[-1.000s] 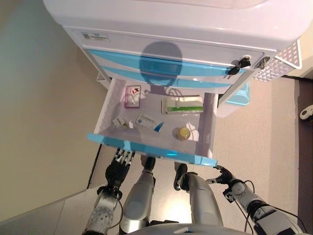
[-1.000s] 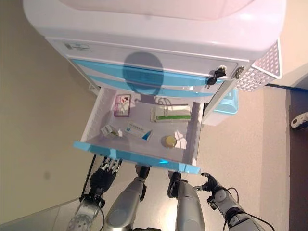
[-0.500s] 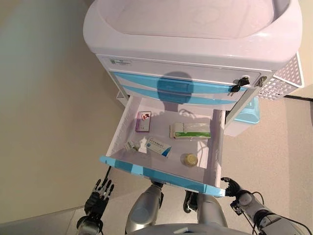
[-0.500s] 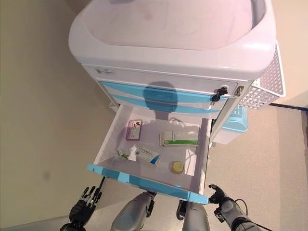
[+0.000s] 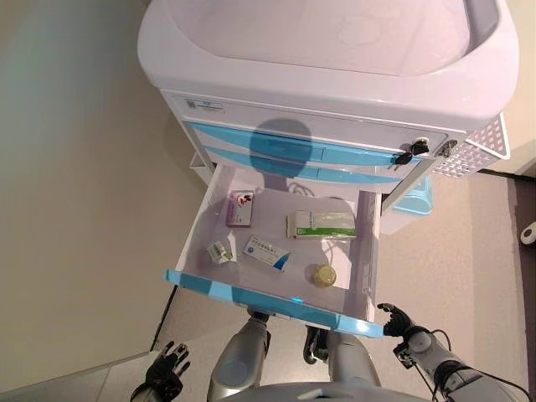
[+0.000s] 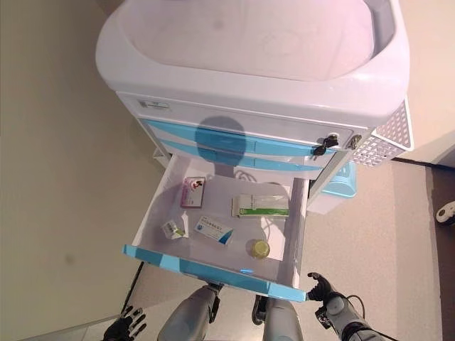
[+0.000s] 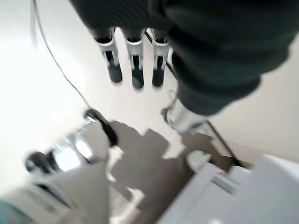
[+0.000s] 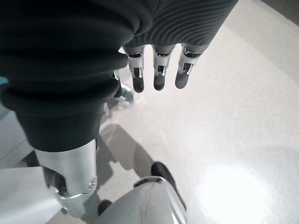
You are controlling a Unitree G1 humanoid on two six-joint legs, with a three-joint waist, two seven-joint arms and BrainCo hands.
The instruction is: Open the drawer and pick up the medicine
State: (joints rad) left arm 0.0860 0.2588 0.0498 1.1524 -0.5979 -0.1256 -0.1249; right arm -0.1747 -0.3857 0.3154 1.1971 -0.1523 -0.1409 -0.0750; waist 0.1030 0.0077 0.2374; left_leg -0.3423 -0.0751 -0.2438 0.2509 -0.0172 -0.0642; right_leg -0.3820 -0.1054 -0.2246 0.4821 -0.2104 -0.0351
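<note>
The white cart's lowest drawer (image 5: pixel 195 240) stands pulled out, its blue front (image 5: pixel 272 292) towards me. Inside lie a pink-and-white medicine box (image 5: pixel 239 208), a long green-and-white box (image 5: pixel 322 224), a blue-and-white box (image 5: pixel 266 251), a small white pack (image 5: pixel 220 251) and a round yellow-lidded jar (image 5: pixel 323 275). My left hand (image 5: pixel 166 375) hangs low beside the drawer's left corner, fingers straight, holding nothing. My right hand (image 5: pixel 400 322) hovers just past the drawer's right front corner, fingers relaxed and empty, as the right wrist view (image 8: pixel 156 70) also shows.
Two shut blue-fronted drawers (image 5: pixel 293 155) sit above the open one, with a key (image 5: pixel 409 153) in a lock at their right. A white perforated basket (image 5: pixel 476 153) hangs on the cart's right side, over a light blue bin (image 5: pixel 417 195). A beige wall runs along the left.
The camera has shifted. My left hand has dropped lower and away from the drawer front. My right hand has stayed by the drawer's right corner.
</note>
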